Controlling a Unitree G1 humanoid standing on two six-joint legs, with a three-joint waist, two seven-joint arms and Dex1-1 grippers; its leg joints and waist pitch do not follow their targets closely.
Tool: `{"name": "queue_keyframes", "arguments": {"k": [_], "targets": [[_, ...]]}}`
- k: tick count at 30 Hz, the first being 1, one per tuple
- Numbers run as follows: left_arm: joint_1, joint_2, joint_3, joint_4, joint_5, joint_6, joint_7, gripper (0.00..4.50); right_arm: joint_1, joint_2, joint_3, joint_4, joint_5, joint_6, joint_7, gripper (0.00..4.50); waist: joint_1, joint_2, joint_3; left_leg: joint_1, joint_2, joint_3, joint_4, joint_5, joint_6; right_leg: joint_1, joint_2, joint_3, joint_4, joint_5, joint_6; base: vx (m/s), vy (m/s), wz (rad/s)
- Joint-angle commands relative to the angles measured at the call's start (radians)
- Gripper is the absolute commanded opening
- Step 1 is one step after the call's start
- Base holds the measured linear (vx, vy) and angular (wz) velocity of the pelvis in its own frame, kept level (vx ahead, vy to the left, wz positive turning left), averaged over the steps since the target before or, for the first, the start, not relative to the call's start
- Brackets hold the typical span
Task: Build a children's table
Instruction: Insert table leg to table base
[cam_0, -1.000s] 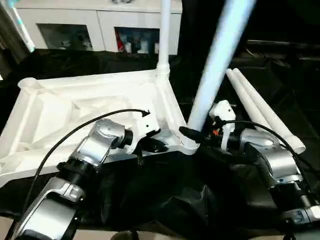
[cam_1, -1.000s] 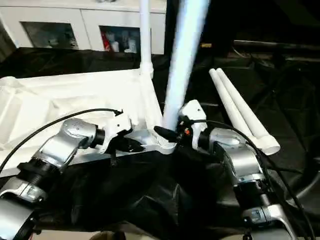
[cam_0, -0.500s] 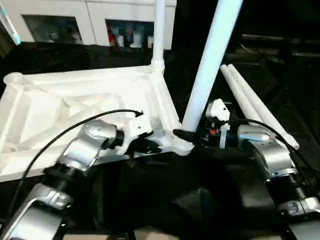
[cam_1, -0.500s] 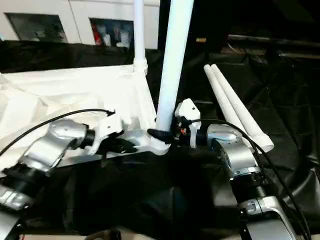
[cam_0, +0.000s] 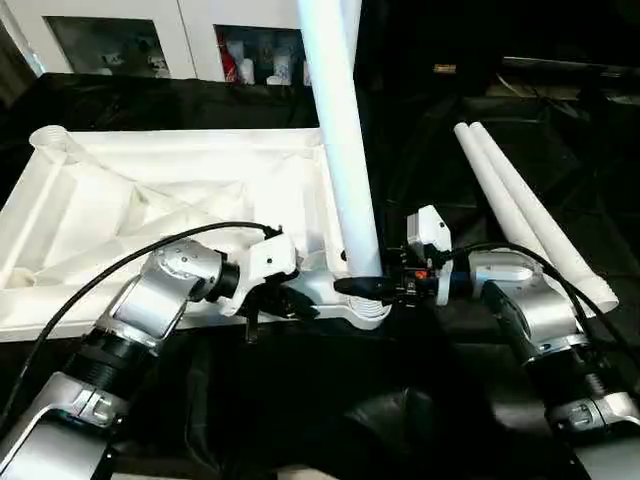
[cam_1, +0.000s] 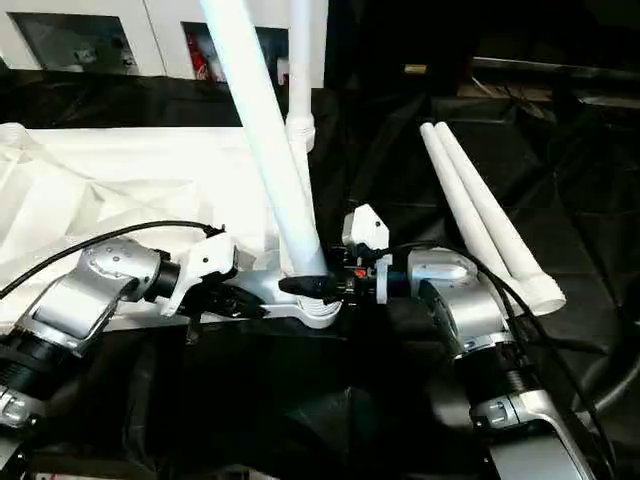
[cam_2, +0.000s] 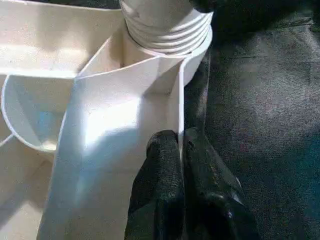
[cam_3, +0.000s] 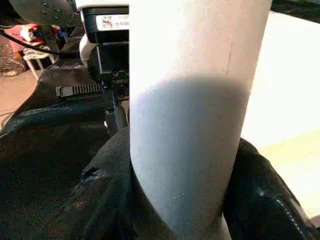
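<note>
The children's table top (cam_0: 150, 200) lies upside down on black cloth, ribs facing up. One white leg (cam_1: 303, 70) stands upright in the far right corner socket. A second leg (cam_0: 340, 150) sits in the near right corner socket (cam_0: 368, 312) and leans towards the left. My right gripper (cam_0: 362, 286) is shut on this leg just above the socket; its black fingers (cam_3: 260, 195) wrap the tube. My left gripper (cam_2: 179, 142) is shut on the thin near rim of the table top, beside that socket (cam_2: 167, 30).
Two loose white legs (cam_0: 530, 215) lie side by side on the black cloth to the right. White cabinets (cam_0: 120, 40) stand behind the table. The far left corner socket (cam_0: 50, 137) has no leg in it.
The leg in my right gripper has swung from leaning right, through near upright, to leaning left. The camera has shifted too. Both grips are unchanged.
</note>
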Motion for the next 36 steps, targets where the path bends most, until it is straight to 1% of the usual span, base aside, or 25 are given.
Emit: {"name": "queue_keyframes", "arguments": {"k": [1,2,3,4,5,6,8,9,10,12,13,14,15,16,17,18,20,22,24,27,30,32,33,34,36], "targets": [[-0.023,-0.029,-0.006,-0.058,-0.033,-0.005,-0.007,0.0,0.076,-0.006,0.082,0.109,-0.107,0.038,-0.03,1.9,-0.001,0.011,-0.039,0.042,0.086,-0.037,-0.077,-0.251,0.027,0.018,-0.076,0.048,-0.065,-0.08,-0.279,0.0,0.0,0.0],[-0.023,-0.029,-0.004,-0.056,-0.03,-0.009,0.001,0.0,0.078,-0.005,0.077,0.104,-0.103,0.037,-0.037,1.9,-0.001,0.011,-0.039,0.042,0.086,-0.037,-0.077,-0.251,0.026,0.017,-0.076,0.048,-0.065,-0.079,-0.278,0.0,0.0,0.0],[-0.022,-0.034,0.002,-0.052,-0.028,-0.005,0.018,0.0,0.085,-0.004,0.065,0.091,-0.096,0.038,-0.049,1.9,0.0,0.014,-0.042,0.042,0.086,-0.037,-0.077,-0.251,0.023,0.018,-0.076,0.048,-0.065,-0.077,-0.276,0.0,0.0,0.0],[-0.02,-0.037,0.008,-0.049,-0.026,-0.008,0.033,0.0,0.091,-0.003,0.051,0.078,-0.088,0.039,-0.063,1.9,0.001,0.014,-0.045,0.043,0.086,-0.036,-0.076,-0.252,0.021,0.019,-0.075,0.049,-0.065,-0.072,-0.275,0.0,0.0,0.0],[-0.019,-0.04,0.013,-0.046,-0.024,-0.009,0.044,0.0,0.096,-0.002,0.041,0.069,-0.082,0.04,-0.073,1.9,0.002,0.014,-0.044,0.044,0.086,-0.036,-0.076,-0.255,0.02,0.017,-0.076,0.049,-0.066,-0.073,-0.275,0.0,0.0,0.0],[-0.018,-0.042,0.016,-0.044,-0.023,-0.01,0.053,0.0,0.101,-0.002,0.032,0.06,-0.077,0.041,-0.082,1.9,0.003,0.014,-0.048,0.045,0.086,-0.035,-0.076,-0.251,0.017,0.018,-0.075,0.049,-0.065,-0.067,-0.275,0.0,0.0,0.0],[-0.016,-0.044,0.021,-0.043,-0.022,-0.009,0.065,0.0,0.11,-0.005,0.021,0.045,-0.07,0.04,-0.09,1.9,0.004,0.013,-0.049,0.043,0.085,-0.035,-0.075,-0.245,0.019,0.018,-0.075,0.049,-0.064,-0.056,-0.273,0.0,0.0,0.0],[-0.012,-0.047,0.029,-0.044,-0.02,-0.013,0.084,0.0,0.127,-0.008,0.002,0.023,-0.061,0.036,-0.111,1.9,0.006,0.013,-0.05,0.042,0.085,-0.035,-0.073,-0.232,0.023,0.019,-0.074,0.049,-0.063,-0.041,-0.27,0.0,0.0,0.0],[-0.012,-0.049,0.032,-0.042,-0.02,-0.013,0.091,0.0,0.135,-0.01,-0.007,0.014,-0.055,0.036,-0.118,1.9,0.006,0.011,-0.058,0.046,0.084,-0.033,-0.07,-0.22,0.029,0.021,-0.073,0.048,-0.06,-0.019,-0.272,0.0,0.0,0.0],[-0.011,-0.05,0.033,-0.039,-0.018,-0.014,0.098,0.0,0.151,-0.012,-0.02,-0.005,-0.045,0.038,-0.129,1.9,0.009,0.011,-0.057,0.042,0.083,-0.032,-0.067,-0.192,0.042,0.022,-0.074,0.047,-0.057,0.018,-0.274,0.0,0.0,0.0],[-0.01,-0.052,0.033,-0.032,-0.016,-0.017,0.106,0.0,0.176,-0.014,-0.038,-0.031,-0.032,0.041,-0.145,1.9,0.008,0.009,-0.062,0.039,0.082,-0.033,-0.064,-0.168,0.054,0.027,-0.074,0.045,-0.052,0.042,-0.276,0.0,0.0,0.0],[-0.009,-0.053,0.03,-0.027,-0.014,-0.022,0.109,0.0,0.194,-0.012,-0.052,-0.046,-0.025,0.039,-0.161,1.9,0.009,0.012,-0.065,0.04,0.083,-0.033,-0.062,-0.16,0.058,0.028,-0.075,0.045,-0.051,0.053,-0.277,0.0,0.0,0.0],[-0.009,-0.053,0.03,-0.027,-0.014,-0.022,0.109,0.0,0.194,-0.012,-0.052,-0.046,-0.025,0.039,-0.161,1.9,0.011,0.012,-0.067,0.041,0.082,-0.032,-0.058,-0.145,0.069,0.027,-0.075,0.045,-0.05,0.082,-0.28,0.0,0.0,0.0],[-0.006,-0.053,0.027,-0.023,-0.011,-0.027,0.113,0.0,0.214,-0.008,-0.069,-0.061,-0.016,0.041,-0.182,1.9,0.01,0.011,-0.068,0.039,0.081,-0.032,-0.057,-0.138,0.075,0.028,-0.074,0.044,-0.048,0.093,-0.284,0.0,0.0,0.0],[-0.006,-0.053,0.025,-0.021,-0.01,-0.028,0.114,0.0,0.219,-0.007,-0.074,-0.064,-0.014,0.038,-0.189,1.9,0.012,0.014,-0.071,0.038,0.081,-0.033,-0.054,-0.127,0.085,0.03,-0.075,0.042,-0.045,0.108,-0.288,0.0,0.0,0.0],[-0.006,-0.053,0.025,-0.02,-0.009,-0.029,0.115,0.0,0.222,-0.006,-0.077,-0.066,-0.013,0.036,-0.192,1.9,0.012,0.013,-0.071,0.038,0.081,-0.032,-0.054,-0.127,0.086,0.03,-0.074,0.042,-0.046,0.108,-0.288,0.0,0.0,0.0],[-0.01,-0.054,0.022,-0.011,-0.006,-0.034,0.12,0.0,0.237,-0.002,-0.094,-0.084,-0.003,0.037,-0.216,1.9,0.014,0.018,-0.074,0.04,0.08,-0.032,-0.052,-0.13,0.085,0.031,-0.074,0.042,-0.045,0.107,-0.29,0.0,0.0,0.0],[-0.013,-0.056,0.021,-0.003,-0.005,-0.035,0.125,0.0,0.246,0.001,-0.108,-0.1,0.002,0.041,-0.23,1.9,0.015,0.016,-0.077,0.039,0.079,-0.032,-0.049,-0.122,0.086,0.032,-0.073,0.04,-0.042,0.119,-0.292,0.0,0.0,0.0],[-0.021,-0.057,0.016,0.017,0.006,-0.053,0.132,0.0,0.264,-0.001,-0.131,-0.139,0.023,0.052,-0.24,1.9,0.018,0.018,-0.081,0.039,0.079,-0.033,-0.047,-0.119,0.09,0.035,-0.073,0.041,-0.042,0.126,-0.291,0.0,0.0,0.0],[-0.028,-0.057,0.016,0.03,0.008,-0.058,0.132,0.0,0.269,-0.007,-0.142,-0.159,0.033,0.054,-0.247,1.9,0.024,0.019,-0.089,0.038,0.077,-0.033,-0.04,-0.089,0.098,0.036,-0.072,0.039,-0.033,0.171,-0.293,0.0,0.0,0.0],[-0.035,-0.056,0.015,0.046,0.014,-0.069,0.144,0.0,0.271,-0.014,-0.16,-0.18,0.049,0.052,-0.265,1.9,0.027,0.019,-0.089,0.037,0.077,-0.033,-0.039,-0.106,0.095,0.037,-0.073,0.039,-0.034,0.147,-0.293,0.0,0.0,0.0],[-0.044,-0.056,0.013,0.069,0.021,-0.082,0.15,0.0,0.267,-0.015,-0.186,-0.194,0.07,0.062,-0.277,1.9,0.028,0.018,-0.089,0.037,0.077,-0.034,-0.04,-0.143,0.082,0.038,-0.075,0.039,-0.037,0.092,-0.291,0.0,0.0,0.0],[-0.046,-0.057,0.014,0.074,0.02,-0.084,0.148,0.0,0.267,-0.014,-0.192,-0.2,0.077,0.068,-0.281,1.9,0.029,0.018,-0.088,0.038,0.078,-0.034,-0.04,-0.169,0.068,0.036,-0.077,0.041,-0.042,0.048,-0.288,0.0,0.0,0.0],[-0.05,-0.06,0.016,0.085,0.021,-0.092,0.152,0.0,0.273,-0.018,-0.197,-0.218,0.085,0.075,-0.282,1.9,0.029,0.019,-0.088,0.039,0.078,-0.034,-0.043,-0.185,0.054,0.036,-0.075,0.041,-0.043,0.015,-0.285,0.0,0.0,0.0],[-0.053,-0.061,0.016,0.092,0.022,-0.097,0.154,0.0,0.275,-0.019,-0.197,-0.222,0.085,0.074,-0.283,1.9,0.028,0.018,-0.09,0.037,0.077,-0.035,-0.043,-0.194,0.041,0.038,-0.077,0.041,-0.045,-0.008,-0.277,0.0,0.0,0.0]]}}
